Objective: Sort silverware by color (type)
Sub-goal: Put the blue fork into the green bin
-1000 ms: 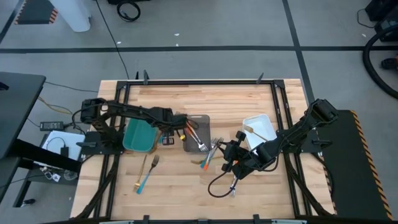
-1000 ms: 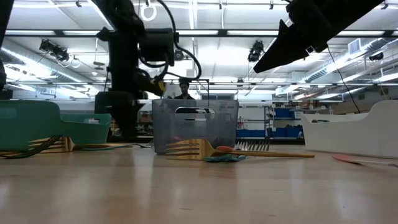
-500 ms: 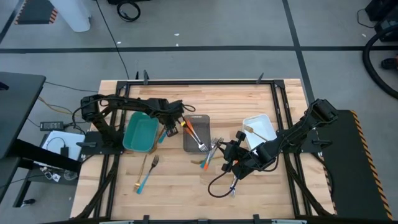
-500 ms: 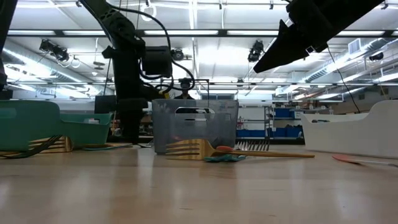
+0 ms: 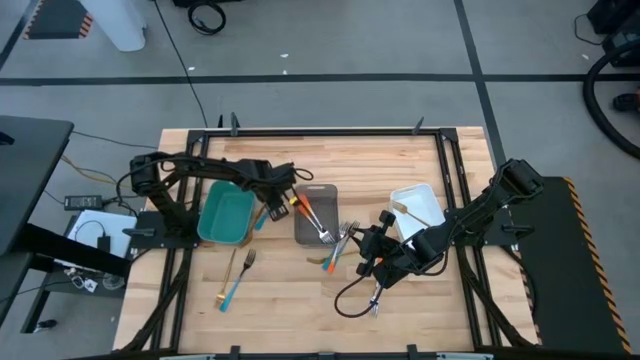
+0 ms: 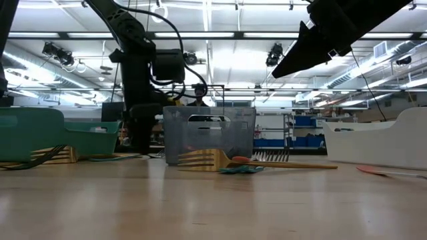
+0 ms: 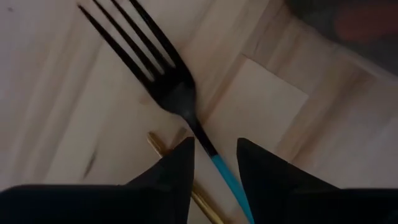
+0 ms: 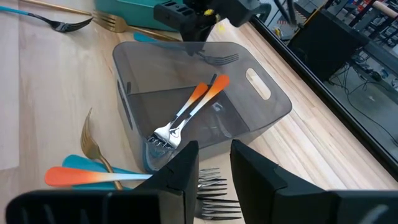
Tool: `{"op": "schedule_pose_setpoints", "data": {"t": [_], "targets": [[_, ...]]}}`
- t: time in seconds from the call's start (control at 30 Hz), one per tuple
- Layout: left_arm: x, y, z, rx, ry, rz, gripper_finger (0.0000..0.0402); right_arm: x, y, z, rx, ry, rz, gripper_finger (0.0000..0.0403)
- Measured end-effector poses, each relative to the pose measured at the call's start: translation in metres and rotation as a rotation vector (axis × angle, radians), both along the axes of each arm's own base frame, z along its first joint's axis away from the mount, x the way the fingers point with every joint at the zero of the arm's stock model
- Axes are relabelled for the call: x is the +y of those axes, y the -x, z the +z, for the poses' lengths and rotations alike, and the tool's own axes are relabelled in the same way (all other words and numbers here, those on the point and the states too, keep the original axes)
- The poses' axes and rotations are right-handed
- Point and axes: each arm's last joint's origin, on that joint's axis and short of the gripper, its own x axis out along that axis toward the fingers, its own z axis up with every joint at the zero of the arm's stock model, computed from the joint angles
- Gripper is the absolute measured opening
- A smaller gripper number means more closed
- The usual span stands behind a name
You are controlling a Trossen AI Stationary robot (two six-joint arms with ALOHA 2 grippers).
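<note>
Now the left end effector (image 7: 214,163) hovers over a blue-handled fork (image 7: 163,81) at nine o'clock; the right's fingers stand narrowly parted.

two forks (image 8: 186,112) in middle tray (image 5: 328,192), likely crossed

I see the blue-handled fork (image 7: 186,102) blurred, its handle end hidden between my left gripper's (image 7: 214,163) fingers.
</note>
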Motion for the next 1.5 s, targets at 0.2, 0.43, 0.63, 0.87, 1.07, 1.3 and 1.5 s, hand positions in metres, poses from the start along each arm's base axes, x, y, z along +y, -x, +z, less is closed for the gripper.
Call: {"op": "schedule_pose_setpoints", "data": {"t": [0.2,0.43,0.63,0.87,1.07,1.3,1.5], "targets": [[-0.005,-0.003,-0.003,0.002,0.000,-0.003,0.0106,0.000,0.000,0.000,0.000,0.000,0.000,0.0100],[-0.004,-0.005,-0.009,0.017,0.000,-0.002,0.0092,0.000,0.000,0.000,0.000,0.000,0.001,0.0096],[-0.004,-0.006,-0.014,0.030,0.002,-0.007,0.0091,0.000,0.000,0.000,0.001,-0.002,0.002,0.0095],[-0.005,-0.007,-0.014,0.029,-0.002,-0.017,0.0089,0.000,0.000,0.000,0.003,0.000,0.004,0.0094],[-0.005,-0.007,-0.015,0.025,-0.005,-0.012,0.0053,0.000,0.000,0.000,0.002,-0.002,0.003,0.0093],[-0.007,-0.008,-0.015,0.022,-0.010,-0.014,0.0015,0.000,0.000,0.000,0.004,0.000,0.005,0.0093],[-0.007,-0.008,-0.012,0.010,-0.009,-0.006,0.0022,0.000,0.000,0.000,0.004,-0.003,0.006,0.0093]]}}
